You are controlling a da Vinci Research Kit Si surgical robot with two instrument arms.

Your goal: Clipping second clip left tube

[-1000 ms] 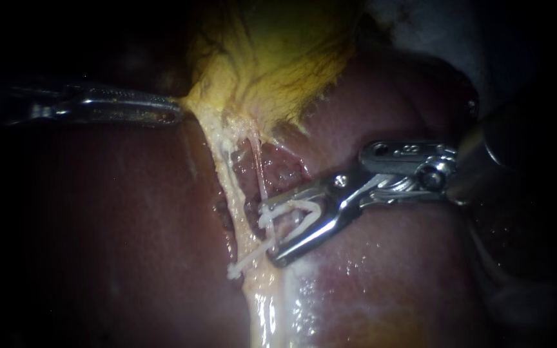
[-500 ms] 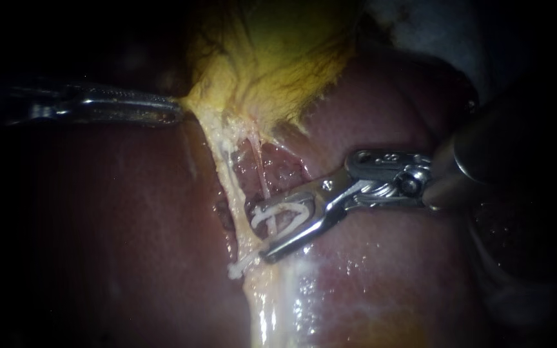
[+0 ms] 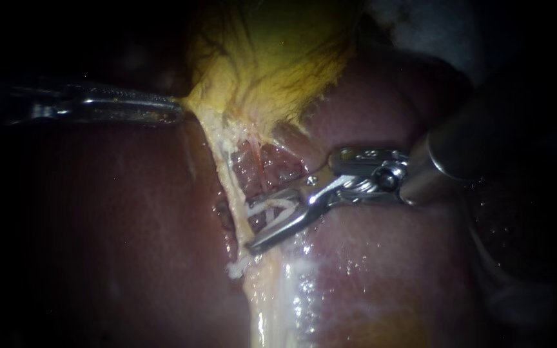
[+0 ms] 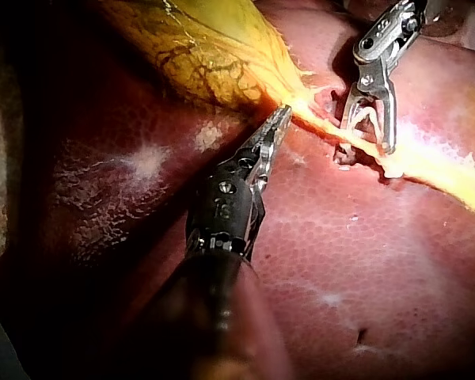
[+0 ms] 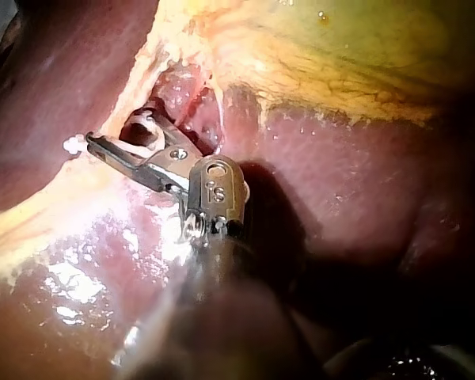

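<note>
Left instrument [image 3: 176,111], slim silver serrated jaws on a dark shaft, lies across the dark-red glossy liver [image 3: 117,212]; its jaws are pressed flat together w/ the tip nipping the edge of the yellow-green veined gallbladder [image 3: 272,58] where it narrows; tissue is drawn to a point at that tip. Left wrist view agrees: left instrument [image 4: 282,117] pinches the gallbladder [image 4: 214,55] right where the yellow strand begins, liver [image 4: 364,261] beneath.

Right instrument [image 3: 253,227], bright metal hinged jaws on a thick grey shaft, enters from the right; jaws stand in a narrow V, not fully closed, both bearing on a white V-shaped clip [image 3: 272,206] seated btwn them. Jaw tips reach the left tube [image 3: 225,174], a pale cream strand running down from the gallbladder; a thin pink tube [image 3: 257,164] just beside it also runs into the V; can't tell whether the left tube sits fully inside the clip.

A small white clip [image 3: 234,267] sits on the same strand, near the lower jaw tip but apart.

Left wrist view: right instrument [image 4: 366,142] stands astride the yellow strand, white V-shaped clip [image 4: 366,119] inside the V. Right wrist view: right instrument [image 5: 115,134] has its lower jaw tip near the small white clip [image 5: 71,145].
</note>
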